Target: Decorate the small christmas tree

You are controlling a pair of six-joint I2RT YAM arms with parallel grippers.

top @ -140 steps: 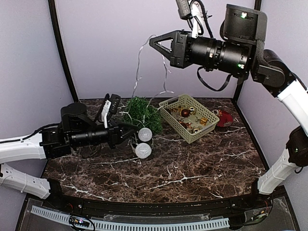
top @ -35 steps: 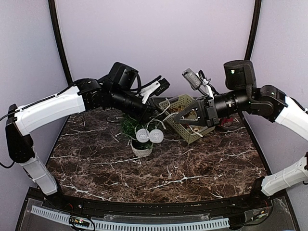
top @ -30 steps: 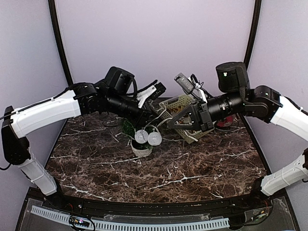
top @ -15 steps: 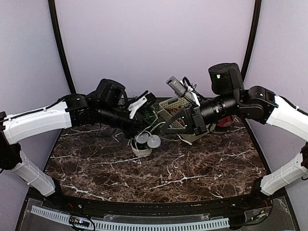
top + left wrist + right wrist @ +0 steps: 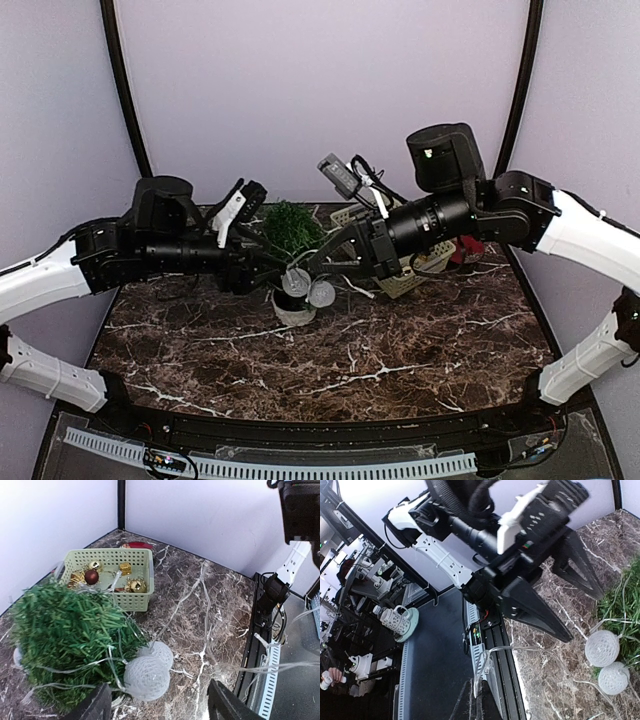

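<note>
The small christmas tree (image 5: 290,228) stands in its white pot (image 5: 292,311) at mid-table; it also shows in the left wrist view (image 5: 65,630). A clear light string (image 5: 200,597) with two white mesh balls (image 5: 308,288) hangs on its front; the balls (image 5: 147,676) lie close before my left gripper (image 5: 160,711). My left gripper (image 5: 262,268) is open just left of the tree, holding nothing. My right gripper (image 5: 318,262), just right of the tree, is shut on the clear string (image 5: 492,662), pinched between its fingertips (image 5: 476,700).
A pale green basket (image 5: 141,599) with gold and dark red baubles sits behind and right of the tree, mostly hidden by the right arm in the top view (image 5: 412,278). A red object (image 5: 463,250) lies beyond it by the back wall.
My left gripper has opened, let go of the string and drawn back to the left. My right gripper has moved left and down toward the tree, still holding the string.
</note>
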